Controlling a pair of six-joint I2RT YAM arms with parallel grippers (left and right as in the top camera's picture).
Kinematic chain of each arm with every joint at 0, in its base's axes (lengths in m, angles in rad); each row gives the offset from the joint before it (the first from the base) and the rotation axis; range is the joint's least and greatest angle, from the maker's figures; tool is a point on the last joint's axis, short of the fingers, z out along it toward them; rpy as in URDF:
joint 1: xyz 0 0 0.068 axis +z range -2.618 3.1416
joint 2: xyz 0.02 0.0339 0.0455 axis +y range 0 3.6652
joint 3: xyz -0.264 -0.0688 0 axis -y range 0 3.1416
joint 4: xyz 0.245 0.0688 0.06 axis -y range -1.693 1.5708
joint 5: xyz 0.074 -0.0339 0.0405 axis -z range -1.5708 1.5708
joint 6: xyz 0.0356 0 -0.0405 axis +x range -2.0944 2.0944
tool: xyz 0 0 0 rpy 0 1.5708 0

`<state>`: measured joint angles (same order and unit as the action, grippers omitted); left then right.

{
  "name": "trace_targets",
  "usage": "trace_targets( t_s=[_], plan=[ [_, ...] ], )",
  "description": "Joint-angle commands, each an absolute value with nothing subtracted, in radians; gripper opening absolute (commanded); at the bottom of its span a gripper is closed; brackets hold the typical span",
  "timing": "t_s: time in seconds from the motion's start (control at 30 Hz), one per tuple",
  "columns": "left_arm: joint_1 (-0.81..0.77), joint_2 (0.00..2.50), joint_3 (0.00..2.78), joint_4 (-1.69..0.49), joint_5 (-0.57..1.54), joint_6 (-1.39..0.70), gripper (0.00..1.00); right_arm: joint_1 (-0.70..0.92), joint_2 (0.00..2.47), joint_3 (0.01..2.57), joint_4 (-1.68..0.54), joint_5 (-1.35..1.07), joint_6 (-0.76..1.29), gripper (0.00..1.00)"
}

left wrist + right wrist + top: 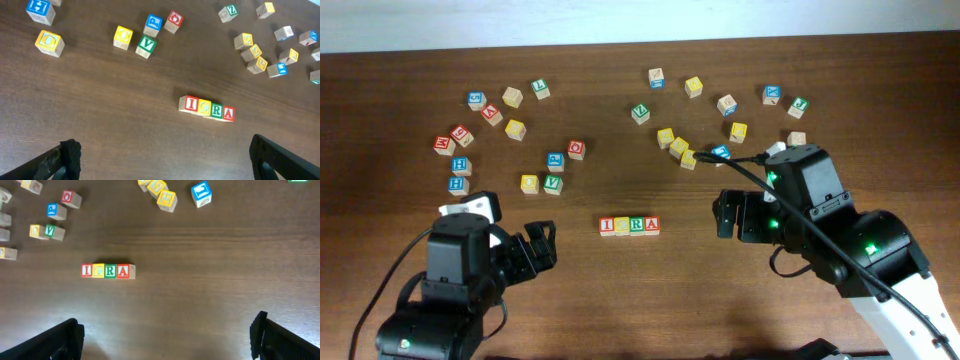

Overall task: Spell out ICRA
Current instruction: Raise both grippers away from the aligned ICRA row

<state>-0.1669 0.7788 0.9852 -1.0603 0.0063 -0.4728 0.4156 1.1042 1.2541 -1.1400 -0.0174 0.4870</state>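
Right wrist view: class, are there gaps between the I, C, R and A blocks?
No, the row touches block to block, edge against edge.

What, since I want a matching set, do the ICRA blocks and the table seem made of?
ICRA blocks: probably wood, pale bare sides, matte painted red, yellow and green faces. Table: dark brown wood or wood-look laminate, streaky grain with a faint sheen; I cannot tell which.
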Motion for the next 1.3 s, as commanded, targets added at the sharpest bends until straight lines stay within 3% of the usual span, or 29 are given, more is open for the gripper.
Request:
trace_targets(
  t_s=[0.0, 1.27],
  plan=[
    [-0.163, 0.787, 0.977, -1.055, -0.008, -0.485, 0.99, 0.418, 1.125, 1.246, -1.124, 0.012, 0.487, 0.98],
    [-0.163, 0.787, 0.977, -1.056, -0.004, -0.485, 0.99, 0.418, 1.132, 1.246, -1.084, 0.012, 0.487, 0.98]
  ],
)
